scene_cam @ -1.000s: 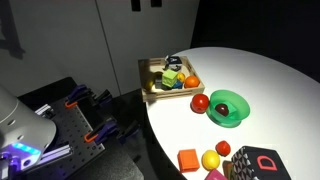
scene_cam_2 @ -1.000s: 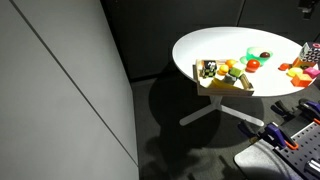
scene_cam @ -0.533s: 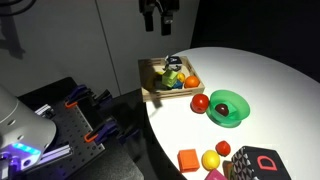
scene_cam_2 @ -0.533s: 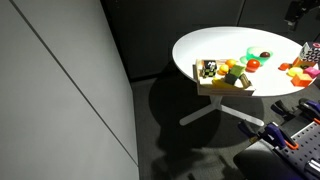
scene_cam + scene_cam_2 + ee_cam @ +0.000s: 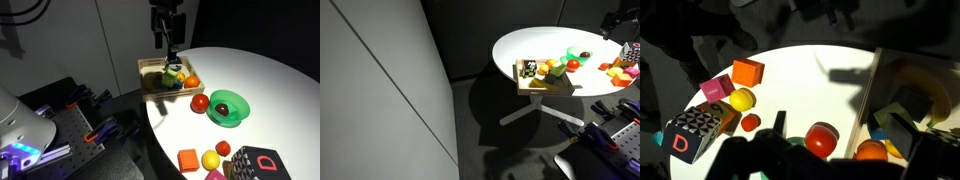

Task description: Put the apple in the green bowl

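Note:
The apple (image 5: 200,102) is small, glossy and red. It lies on the white round table between the wooden tray (image 5: 152,80) and the green bowl (image 5: 236,117), close to the bowl's rim. A dark maroon round item lies inside the bowl. My gripper (image 5: 166,45) hangs open and empty above the tray, up and left of the apple. In the wrist view the apple (image 5: 821,140) is at the bottom centre, beside a sliver of the green bowl (image 5: 792,142). In an exterior view the apple (image 5: 573,65) lies just in front of the bowl (image 5: 572,52).
The tray holds several toys and an orange fruit (image 5: 192,82). At the table's near edge are an orange block (image 5: 188,159), a yellow ball (image 5: 210,160), a small red item (image 5: 223,149) and a black box with a red D (image 5: 258,164).
My gripper has come into view from the top and moved down and right, to above the tray. The apple and bowl have not moved.

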### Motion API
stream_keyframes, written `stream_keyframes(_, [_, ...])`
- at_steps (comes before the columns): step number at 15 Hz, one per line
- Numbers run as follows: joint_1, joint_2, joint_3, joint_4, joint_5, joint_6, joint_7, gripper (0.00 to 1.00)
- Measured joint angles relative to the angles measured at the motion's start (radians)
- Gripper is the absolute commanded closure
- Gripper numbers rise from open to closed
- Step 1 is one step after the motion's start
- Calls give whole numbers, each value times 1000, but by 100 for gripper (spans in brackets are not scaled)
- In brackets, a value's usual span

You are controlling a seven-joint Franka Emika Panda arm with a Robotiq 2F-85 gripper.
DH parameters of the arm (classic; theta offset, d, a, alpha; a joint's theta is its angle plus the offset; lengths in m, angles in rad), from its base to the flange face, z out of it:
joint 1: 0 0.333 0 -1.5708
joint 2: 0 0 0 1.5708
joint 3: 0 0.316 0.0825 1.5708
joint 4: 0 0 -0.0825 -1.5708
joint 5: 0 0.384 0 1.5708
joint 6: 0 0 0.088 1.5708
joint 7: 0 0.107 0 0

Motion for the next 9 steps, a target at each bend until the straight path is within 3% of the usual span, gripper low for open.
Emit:
stream_keyframes(4, [-37,70,-17,-1,-13,54,3,0])
stream_keyframes(9, [-74,145,-35,-1,-118,114,58,0])
